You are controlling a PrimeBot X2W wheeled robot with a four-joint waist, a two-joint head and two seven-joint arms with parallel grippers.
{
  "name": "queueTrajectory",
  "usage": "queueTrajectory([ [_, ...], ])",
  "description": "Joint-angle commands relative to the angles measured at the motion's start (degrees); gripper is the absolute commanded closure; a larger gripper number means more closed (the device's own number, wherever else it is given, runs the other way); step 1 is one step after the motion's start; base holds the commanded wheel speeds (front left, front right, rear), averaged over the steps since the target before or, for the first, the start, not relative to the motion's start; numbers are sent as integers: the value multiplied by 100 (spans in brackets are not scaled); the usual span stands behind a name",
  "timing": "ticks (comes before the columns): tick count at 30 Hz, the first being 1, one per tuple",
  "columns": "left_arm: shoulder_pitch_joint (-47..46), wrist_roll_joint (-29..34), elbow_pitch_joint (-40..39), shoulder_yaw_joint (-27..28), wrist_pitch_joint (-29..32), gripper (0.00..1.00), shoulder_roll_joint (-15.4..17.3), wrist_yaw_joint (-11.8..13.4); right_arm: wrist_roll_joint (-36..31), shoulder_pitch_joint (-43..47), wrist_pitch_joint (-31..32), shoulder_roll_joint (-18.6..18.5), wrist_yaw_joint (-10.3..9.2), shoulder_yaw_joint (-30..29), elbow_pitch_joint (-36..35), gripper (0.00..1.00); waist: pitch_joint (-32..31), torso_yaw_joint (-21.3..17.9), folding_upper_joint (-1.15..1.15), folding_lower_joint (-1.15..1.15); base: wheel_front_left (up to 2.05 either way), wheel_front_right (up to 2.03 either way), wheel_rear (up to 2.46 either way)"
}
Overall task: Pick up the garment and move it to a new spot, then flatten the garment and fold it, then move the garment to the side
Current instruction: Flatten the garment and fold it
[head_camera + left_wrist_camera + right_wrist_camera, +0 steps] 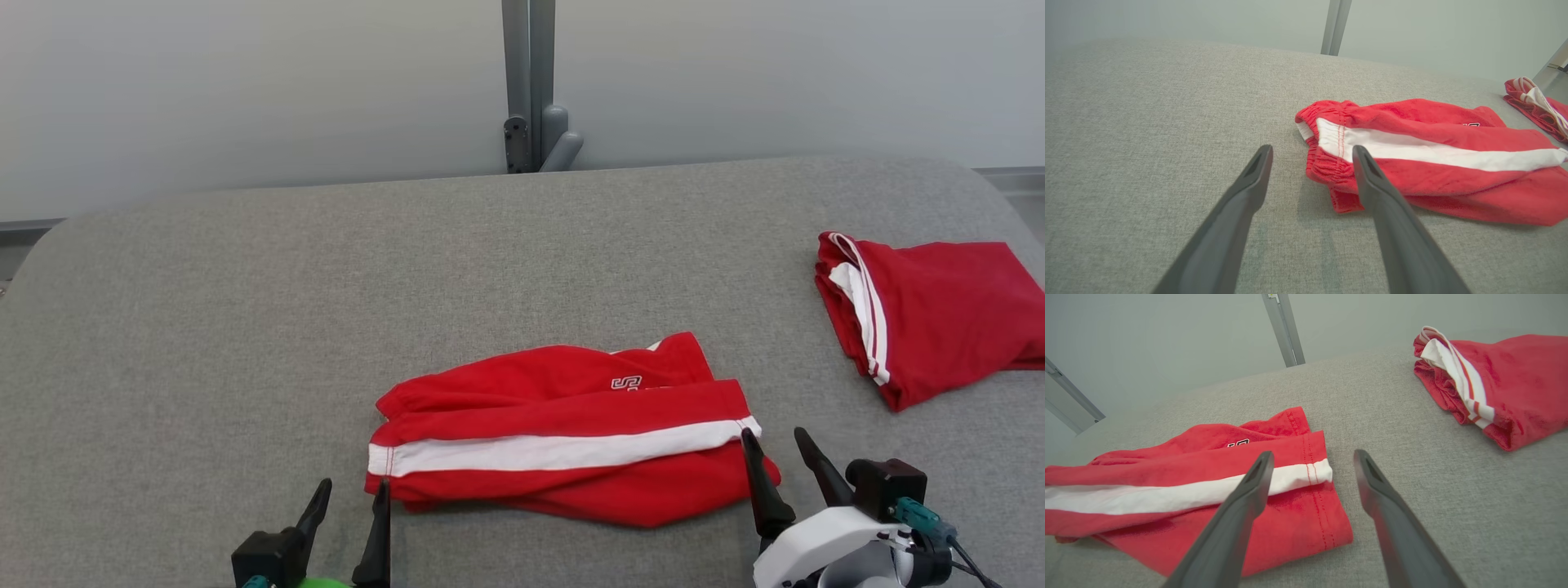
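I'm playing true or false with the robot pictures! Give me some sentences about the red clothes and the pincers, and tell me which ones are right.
1. The red shorts in the middle have a white stripe. True.
2. The left pincer is squeezing the shorts. False: it is open and holds nothing, near the waistband end.
3. A second red garment lies over on the robot's right. True.
4. The right pincer is shut tight. False: its fingers stand apart, at the other end of the shorts.
5. The table is blue. False: it is grey.
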Motion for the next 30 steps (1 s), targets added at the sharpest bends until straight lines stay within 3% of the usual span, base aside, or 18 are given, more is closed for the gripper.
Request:
queueTrajectory([
  [1, -116, -42, 21, -31, 0, 0, 9, 1, 83, -120, -18, -13, -1, 44, 116, 0, 92, 82, 37, 0, 0, 0, 0],
  [19, -263, 38, 24, -71, 0, 0, 8, -31, 399, -702, -18, -97, -1, 73, 980, 0, 352, 243, 37, 0, 0, 0, 0],
  [25, -300, 50, 36, -114, 0, 0, 8, -39, 480, -773, -18, -103, -1, 186, 1055, 14, 385, 271, 37, 0, 0, 0, 0],
  [30, -324, 31, 25, -136, 0, 0, 8, -26, 568, -796, -18, -126, -1, 248, 1084, 33, 409, 295, 37, 0, 0, 0, 0],
])
